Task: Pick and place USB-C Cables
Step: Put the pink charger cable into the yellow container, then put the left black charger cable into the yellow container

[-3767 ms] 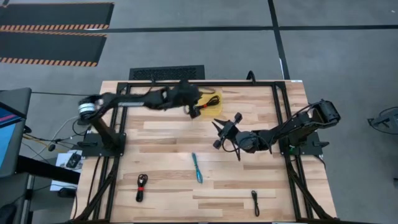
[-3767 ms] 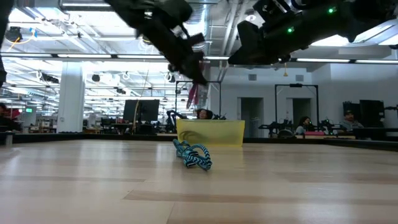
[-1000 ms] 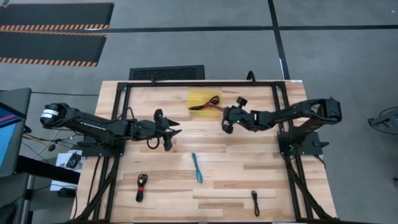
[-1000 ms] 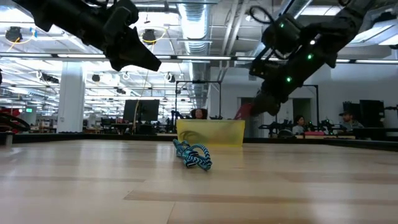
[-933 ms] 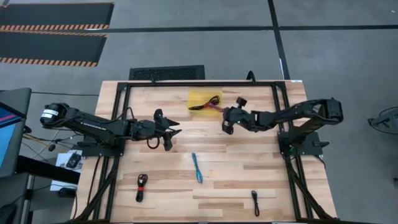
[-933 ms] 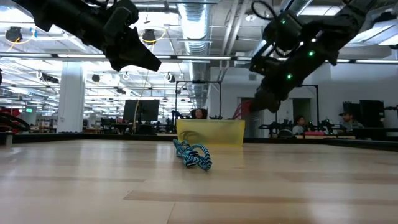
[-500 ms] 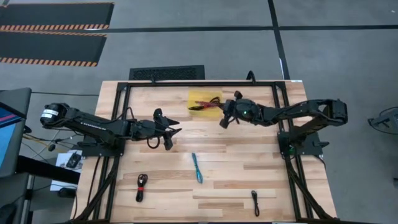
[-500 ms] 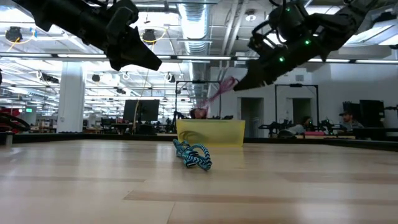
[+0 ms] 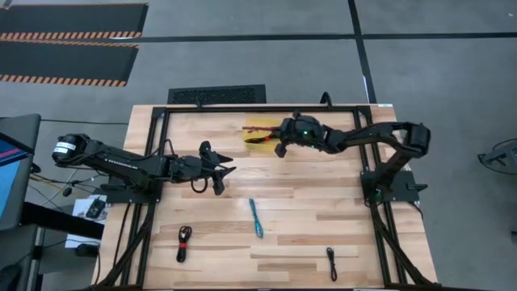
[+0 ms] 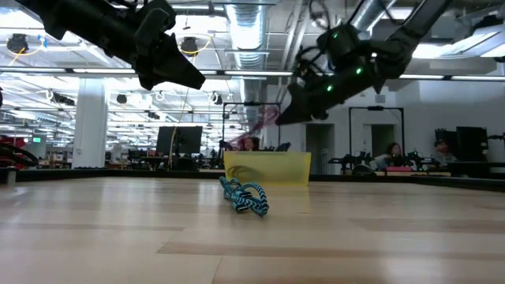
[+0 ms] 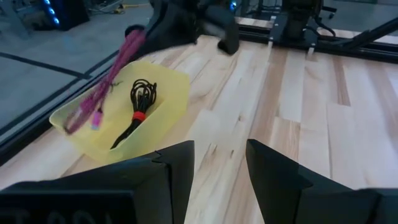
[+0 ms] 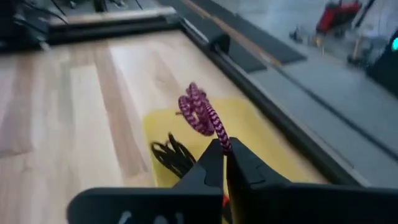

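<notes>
My right gripper is over the yellow tray at the table's far edge, shut on a dark red braided USB-C cable. A black cable with a red tie lies inside the tray. On the bare table lie a light blue cable, a black-and-red cable and a black cable. My left gripper hovers open left of the table's middle, holding nothing. My right gripper pinches the dark red cable between its two fingertips. The fingers come level from the table's right. The cable is lifted clear and slants slack from the fingers down over the tray; whether its free end touches the tray I cannot tell.
A black metal frame runs along the table's far edge, behind the tray. The light blue cable lies in front of the tray in the low view. People sit in the room beyond the table.
My right gripper has carried the dark red cable toward the table's left and far edge, from beside the tray to over it. The cable has swung out ahead of the fingers, above the tray.
</notes>
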`<state>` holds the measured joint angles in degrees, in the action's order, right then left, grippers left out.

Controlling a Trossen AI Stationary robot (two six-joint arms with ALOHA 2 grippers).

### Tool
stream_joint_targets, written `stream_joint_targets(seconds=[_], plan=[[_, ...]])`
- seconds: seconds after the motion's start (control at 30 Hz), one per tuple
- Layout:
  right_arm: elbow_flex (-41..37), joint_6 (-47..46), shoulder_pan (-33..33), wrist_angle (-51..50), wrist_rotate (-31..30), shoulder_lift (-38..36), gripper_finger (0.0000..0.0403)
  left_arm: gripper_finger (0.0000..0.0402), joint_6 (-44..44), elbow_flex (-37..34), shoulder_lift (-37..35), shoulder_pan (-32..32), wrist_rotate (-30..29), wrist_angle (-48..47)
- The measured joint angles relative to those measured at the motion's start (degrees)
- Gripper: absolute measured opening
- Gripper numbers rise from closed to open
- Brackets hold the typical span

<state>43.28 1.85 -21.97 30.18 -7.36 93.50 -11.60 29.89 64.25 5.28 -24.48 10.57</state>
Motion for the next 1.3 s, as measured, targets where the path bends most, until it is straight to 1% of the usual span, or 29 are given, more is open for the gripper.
stream_joint_targets(seconds=[0.07, 0.2, 0.43, 0.5, 0.57, 0.63, 0.67, 0.87, 1.0, 1.07, 1.17, 1.3], plan=[[0.69, -2.07, -0.71, -1.94, -0.01, 1.59, 0.0034, 0.0137, -0.27, 0.00, 0.00, 0.00, 0.08, -0.44], [1.77, -4.57, -1.98, -7.60, -0.24, 2.20, 0.0087, 0.0137, -1.12, 0.00, 0.02, 0.48, 0.08, -1.48], [1.97, -7.14, -3.80, -15.81, -0.69, -0.99, 0.0182, 0.0137, -1.21, 0.00, 0.02, 0.57, -0.11, -1.60], [1.97, -8.62, -3.97, -18.80, -4.43, -2.68, 0.0200, 0.0137, -1.63, 0.00, 0.02, 0.57, -0.14, -1.59], [1.97, -9.36, -3.91, -21.75, -10.28, -4.55, 0.0210, 0.0137, -1.72, 0.01, 0.02, 0.57, -0.14, -1.60], [1.97, -9.40, -3.52, -23.68, -15.05, -6.36, 0.0213, 0.0137, -1.74, 0.00, 0.02, 0.57, -0.14, -1.62], [1.97, -9.42, -3.28, -23.79, -16.28, -7.20, 0.0213, 0.0137, -1.74, 0.01, 0.02, 0.57, -0.15, -1.62], [1.97, -8.96, 0.13, -23.68, -15.09, -9.74, 0.0193, 0.0137, -1.79, 0.02, 0.02, 0.57, -0.17, -1.63], [1.97, -8.98, 2.35, -23.87, -15.10, -9.80, 0.0174, 0.0137, -4.08, 0.02, 0.00, 0.57, -0.16, -2.94], [1.97, -9.59, 3.68, -24.35, -15.08, -9.80, 0.0165, 0.0137, -6.01, 0.07, 0.00, 0.57, 0.38, -5.16], [1.97, -11.90, 6.50, -26.82, -15.05, -9.81, 0.0152, 0.0137, -11.68, 0.09, -0.42, 0.60, 4.59, -12.80], [1.33, -15.26, 11.88, -28.55, -15.70, -9.89, 0.0136, 0.0137, -25.39, 0.09, -1.35, 2.22, 14.81, -25.85]])
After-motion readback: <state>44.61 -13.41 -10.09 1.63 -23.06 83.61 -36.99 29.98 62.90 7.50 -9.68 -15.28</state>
